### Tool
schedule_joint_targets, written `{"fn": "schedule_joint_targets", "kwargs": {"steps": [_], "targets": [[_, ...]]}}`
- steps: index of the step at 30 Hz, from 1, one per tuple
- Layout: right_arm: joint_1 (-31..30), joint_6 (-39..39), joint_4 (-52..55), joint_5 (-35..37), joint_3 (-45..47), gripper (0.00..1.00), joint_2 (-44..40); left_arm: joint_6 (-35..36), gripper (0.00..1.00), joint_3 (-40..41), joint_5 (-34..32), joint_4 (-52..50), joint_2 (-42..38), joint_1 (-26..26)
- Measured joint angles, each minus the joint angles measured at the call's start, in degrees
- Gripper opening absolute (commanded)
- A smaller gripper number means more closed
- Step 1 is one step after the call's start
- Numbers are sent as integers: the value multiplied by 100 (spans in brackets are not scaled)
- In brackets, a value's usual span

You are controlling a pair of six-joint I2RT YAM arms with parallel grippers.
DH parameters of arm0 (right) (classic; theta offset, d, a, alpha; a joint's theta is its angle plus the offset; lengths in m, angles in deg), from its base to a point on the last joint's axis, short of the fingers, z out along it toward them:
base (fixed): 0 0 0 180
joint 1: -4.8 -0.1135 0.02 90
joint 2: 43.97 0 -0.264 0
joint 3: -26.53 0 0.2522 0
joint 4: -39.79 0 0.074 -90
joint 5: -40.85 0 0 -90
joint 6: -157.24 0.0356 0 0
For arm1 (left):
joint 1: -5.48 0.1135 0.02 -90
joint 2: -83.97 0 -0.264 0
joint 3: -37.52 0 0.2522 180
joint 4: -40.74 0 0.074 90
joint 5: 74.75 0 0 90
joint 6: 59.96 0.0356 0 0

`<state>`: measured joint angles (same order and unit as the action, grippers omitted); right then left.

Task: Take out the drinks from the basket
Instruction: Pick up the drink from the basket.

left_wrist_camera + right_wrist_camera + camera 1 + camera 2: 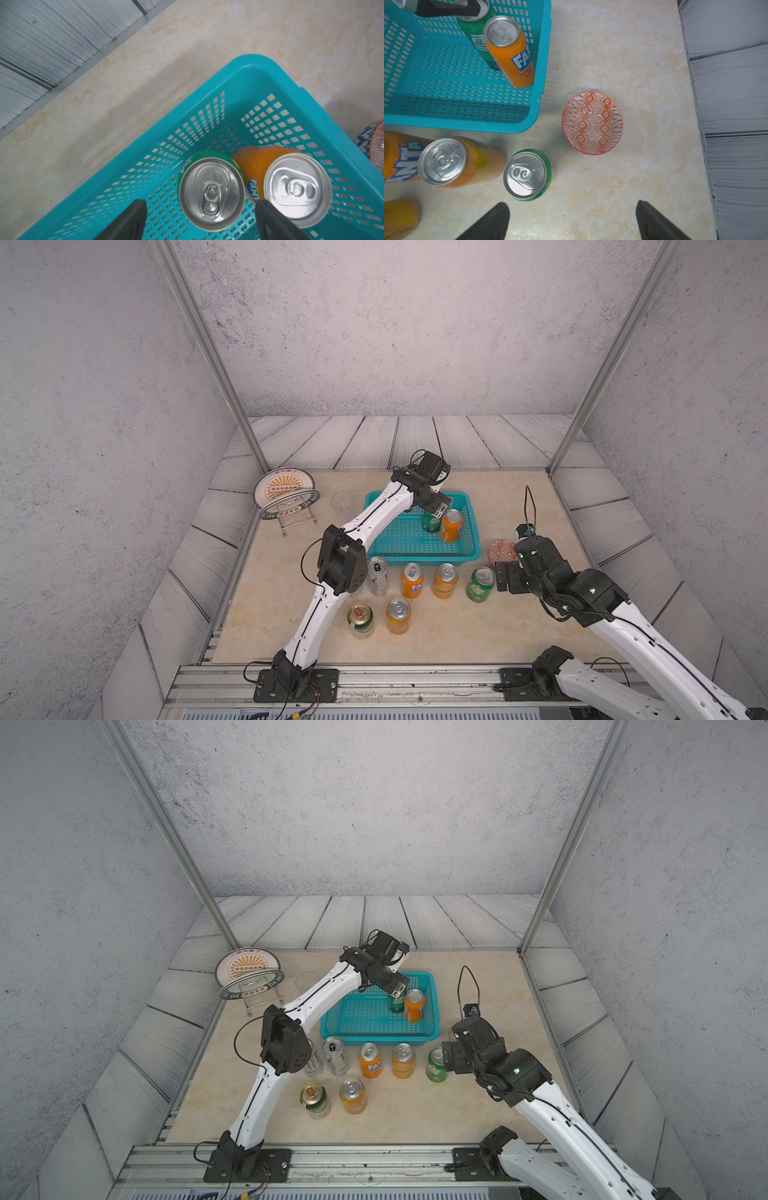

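The last two drinks are being removed. Seven cans (403,1060) are counted on the counter (457,626), below the basket (424,557) in the top views. A green can (212,193) and an orange can (297,189) are left upright and close together in the basket's right half.

The left pincer (199,202) is held over the green can with its jaws apart, one finger on either side of the lid. No contact with the can wall can be made out. A further descent and a closing on the green can are judged to be called for. The finger at lower right must be threaded through the narrow gap beside the orange can, so that it is not toppled.

The right pincer (573,203) is held wide apart over bare counter, with nothing in it.

In the top views the green can's lid is covered by the left pincer, and one slim silver can (314,1061) is half hidden behind the left arm's elbow.
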<state>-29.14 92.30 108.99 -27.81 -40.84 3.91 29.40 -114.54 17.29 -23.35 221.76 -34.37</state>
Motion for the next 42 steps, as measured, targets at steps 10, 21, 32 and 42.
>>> {"fn": "schedule_joint_targets", "kwargs": {"steps": [10,21,32,42], "targets": [[0,-4,2,2,24,99,0,-111,84,-33,149,170,321,0],[0,-4,0,4,59,99,0,-151,81,-74,122,280,719,11],[0,-7,-4,4,66,99,0,-190,71,-74,120,284,782,11],[0,-9,-13,4,66,99,0,-155,65,173,109,149,540,9]]}}
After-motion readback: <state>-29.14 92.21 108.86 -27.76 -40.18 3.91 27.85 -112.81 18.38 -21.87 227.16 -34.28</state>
